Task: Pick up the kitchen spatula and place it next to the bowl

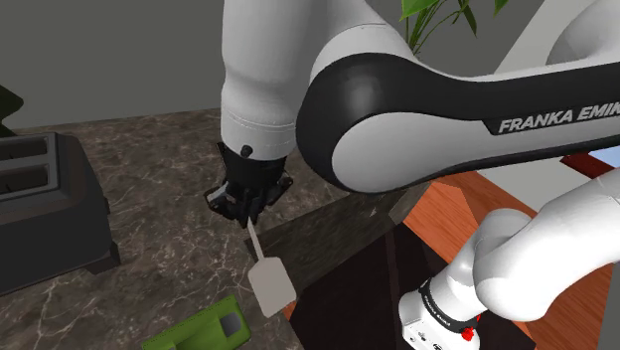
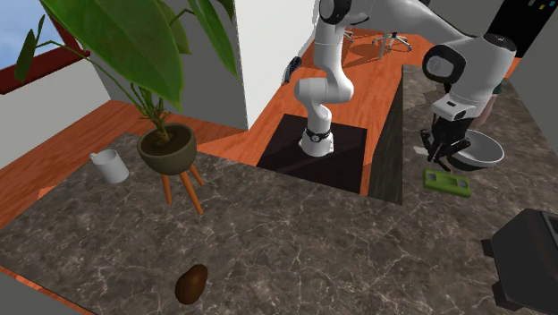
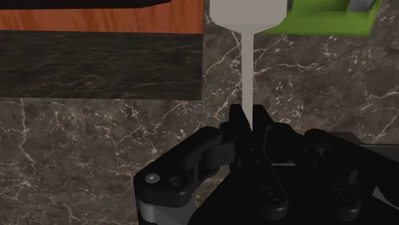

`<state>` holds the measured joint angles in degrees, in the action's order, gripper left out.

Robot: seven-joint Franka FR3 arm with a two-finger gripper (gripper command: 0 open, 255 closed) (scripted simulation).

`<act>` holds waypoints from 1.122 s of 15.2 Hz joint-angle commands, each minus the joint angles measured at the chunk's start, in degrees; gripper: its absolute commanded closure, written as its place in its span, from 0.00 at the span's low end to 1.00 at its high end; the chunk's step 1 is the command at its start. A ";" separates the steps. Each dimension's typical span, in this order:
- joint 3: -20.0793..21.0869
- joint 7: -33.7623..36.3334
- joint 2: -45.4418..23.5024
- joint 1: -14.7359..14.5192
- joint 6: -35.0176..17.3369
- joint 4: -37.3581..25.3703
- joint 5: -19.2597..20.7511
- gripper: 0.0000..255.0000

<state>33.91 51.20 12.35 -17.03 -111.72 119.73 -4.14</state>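
Observation:
A white spatula (image 1: 270, 283) hangs blade-down from my black gripper (image 1: 244, 204), above the dark marble counter (image 1: 149, 169) near its edge. In the wrist view the fingers (image 3: 238, 125) are shut on the thin white handle (image 3: 247, 70), and the blade (image 3: 246, 11) points away from the hand. From the second exterior view, my gripper (image 2: 444, 154) hovers just to the left of a grey bowl (image 2: 481, 150) that rests on the counter.
A green block (image 1: 204, 328) lies on the counter beside the spatula blade, and it also sits in front of the bowl (image 2: 447, 182). A dark toaster (image 1: 40, 204) stands at the shoulder view's left. The counter edge (image 1: 318, 224) drops to a wooden floor. Farther off are a potted plant (image 2: 167, 148), a white mug (image 2: 109, 166) and a brown object (image 2: 190, 284).

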 commanded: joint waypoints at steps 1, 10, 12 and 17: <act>0.36 0.52 0.01 -0.22 -1.26 1.27 -0.09 1.00; 1.31 1.63 -2.12 -0.20 -8.27 6.45 0.90 1.00; 1.53 1.97 -2.76 -0.16 -9.84 7.47 1.25 1.00; 2.11 3.02 -4.65 -0.04 -13.77 9.81 2.41 1.00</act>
<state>35.98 54.15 8.00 -17.13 -124.52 128.85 -1.93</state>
